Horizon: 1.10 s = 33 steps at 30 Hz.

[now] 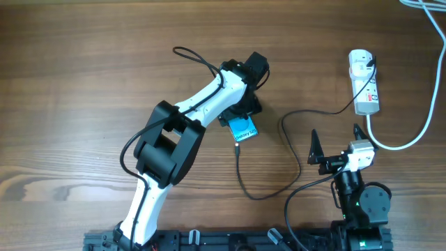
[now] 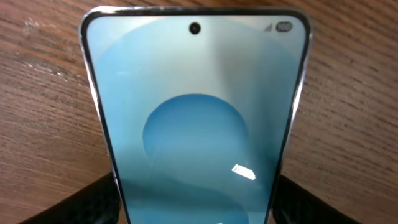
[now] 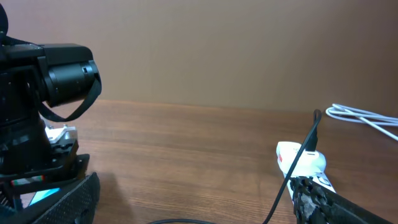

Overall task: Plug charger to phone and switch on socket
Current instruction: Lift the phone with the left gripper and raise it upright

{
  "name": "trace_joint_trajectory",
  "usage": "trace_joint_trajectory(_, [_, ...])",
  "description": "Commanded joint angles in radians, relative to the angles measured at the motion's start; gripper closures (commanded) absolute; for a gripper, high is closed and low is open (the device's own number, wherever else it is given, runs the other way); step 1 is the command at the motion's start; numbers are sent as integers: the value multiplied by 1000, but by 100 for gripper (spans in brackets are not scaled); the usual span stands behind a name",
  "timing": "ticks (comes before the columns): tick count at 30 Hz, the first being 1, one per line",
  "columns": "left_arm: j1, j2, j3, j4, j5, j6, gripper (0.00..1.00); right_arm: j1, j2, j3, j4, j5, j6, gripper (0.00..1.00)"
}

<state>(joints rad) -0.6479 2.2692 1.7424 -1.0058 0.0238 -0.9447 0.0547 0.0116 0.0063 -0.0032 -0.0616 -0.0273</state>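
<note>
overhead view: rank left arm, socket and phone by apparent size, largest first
1. left arm, by far the largest.
2. socket.
3. phone, though only its end shows from under the arm, so socket versus phone is unsure.

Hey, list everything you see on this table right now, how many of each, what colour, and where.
phone: one, teal screen, table centre.
socket: one, white power strip, far right.
charger cable: one, thin black, looping from the phone's edge to the socket.
white cord: one, thick, curving from the socket off the top right edge.
table: one, brown wood.
left gripper: one, black, closing on the phone's sides.
right gripper: one, black, open and empty, near right.
</note>
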Motion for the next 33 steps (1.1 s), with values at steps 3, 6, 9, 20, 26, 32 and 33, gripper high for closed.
trace_joint_trajectory(3, [1, 21, -27, 3, 31, -2, 27, 5, -4, -1, 4, 10, 8, 0])
trace_joint_trajectory(6, [18, 3, -27, -8, 31, -2, 28, 5, -4, -1, 3, 10, 8, 0])
trace_joint_trajectory(9, [43, -36, -27, -35, 36, -2, 29, 5, -4, -1, 4, 10, 8, 0])
trace_joint_trajectory(20, [261, -192, -27, -87, 698, 193, 31, 5, -4, -1, 4, 10, 8, 0])
trace_joint_trajectory(26, [400, -192, -27, -87, 1142, 314, 32, 5, -4, -1, 4, 10, 8, 0])
trace_joint_trajectory(32, [505, -192, -27, -83, 1405, 366, 31, 5, -4, -1, 4, 10, 8, 0])
trace_joint_trajectory(33, [514, -192, -27, -84, 1428, 367, 31, 5, -4, -1, 3, 10, 8, 0])
